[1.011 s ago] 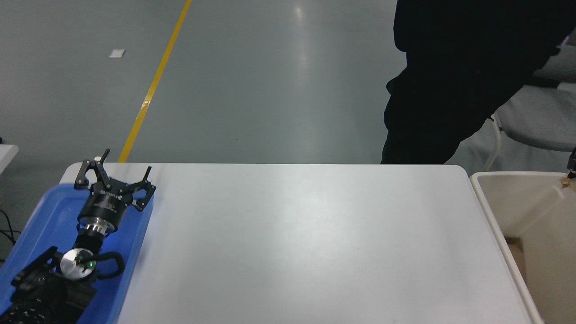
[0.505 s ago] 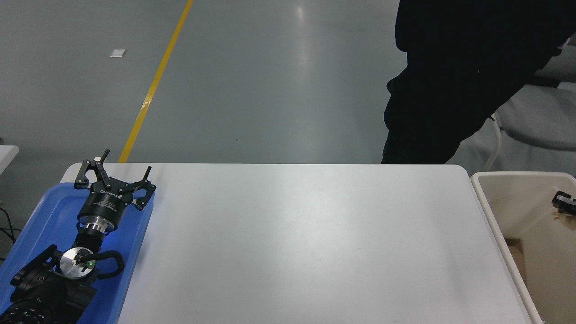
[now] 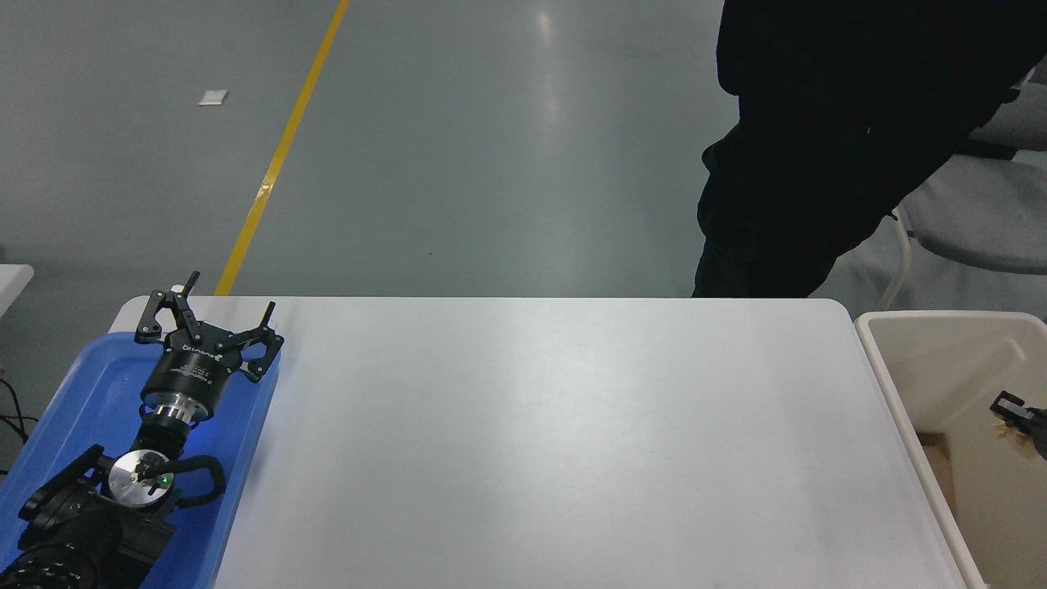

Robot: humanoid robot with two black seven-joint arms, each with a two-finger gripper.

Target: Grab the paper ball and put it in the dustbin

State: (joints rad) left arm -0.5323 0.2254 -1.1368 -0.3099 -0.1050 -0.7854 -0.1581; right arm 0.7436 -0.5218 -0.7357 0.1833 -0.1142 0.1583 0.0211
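Observation:
The cream-beige dustbin (image 3: 882, 353) stands off the table's right end, partly cut by the picture's edge. Only the tip of my right gripper (image 3: 1016, 415) shows at the right edge, over the bin's opening and below its rim line. A small bit of the tan paper ball (image 3: 1001, 428) shows at its fingers, so it looks shut on the ball. My left gripper (image 3: 211, 317) is parked at the lower left, open and empty.
A flat blue tray (image 3: 98, 384) lies under the left arm at the table's left end. A person in black (image 3: 818, 147) stands at the far right side. A grey chair (image 3: 973, 213) is behind the bin. A brown patch (image 3: 939, 462) lies in the bin's bottom.
My right gripper has moved down with the paper ball, from the bin's far rim into its opening. The left arm has not moved.

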